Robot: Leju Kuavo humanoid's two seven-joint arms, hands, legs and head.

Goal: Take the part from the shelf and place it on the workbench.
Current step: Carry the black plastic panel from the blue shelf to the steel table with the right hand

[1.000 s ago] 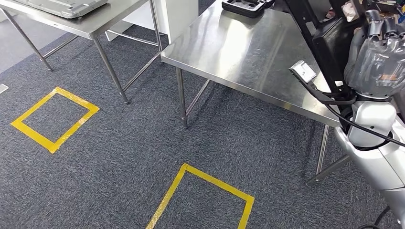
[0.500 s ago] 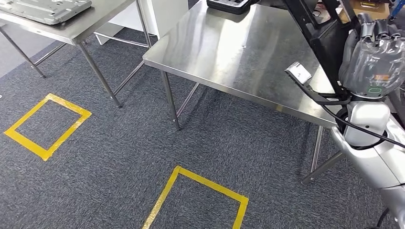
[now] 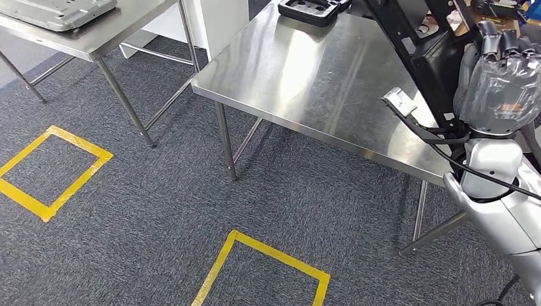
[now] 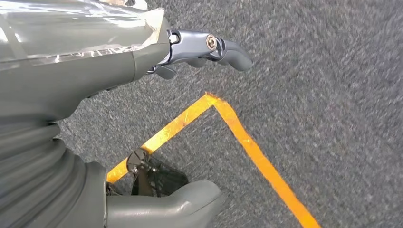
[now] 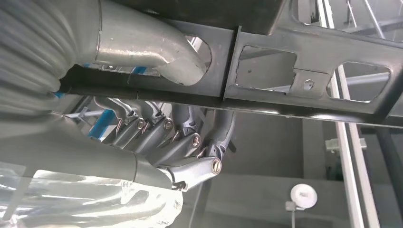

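Starting at the left, you are looking at two yellow tape squares on the grey carpet (image 3: 159, 210): one (image 3: 48, 167) lying well out from the steel tabletop (image 3: 319, 83), the other (image 3: 261, 271) lying nearer, in front of its front edge. A second steel table (image 3: 96, 38) is standing beyond the first square, carrying a flat grey metal plate (image 3: 57, 9).

Your left hand (image 4: 142, 95) is hanging over the carpet above a corner of yellow tape (image 4: 214, 102); its fingers (image 4: 214, 47) are spread apart from the thumb and holding nothing.

On the far side of the tabletop a black moulded tray (image 3: 312, 9) is lying flat.

At the right end of the tabletop, your right hand (image 3: 501, 76) is raised and wrapped in clear plastic, gripping the part (image 3: 424, 60), a black metal frame, with the thumb (image 5: 157, 52) pressing one side and the fingers (image 5: 190, 142) curling around the other. The part is hanging in the air above the right end of the tabletop, tilted, not resting on it.
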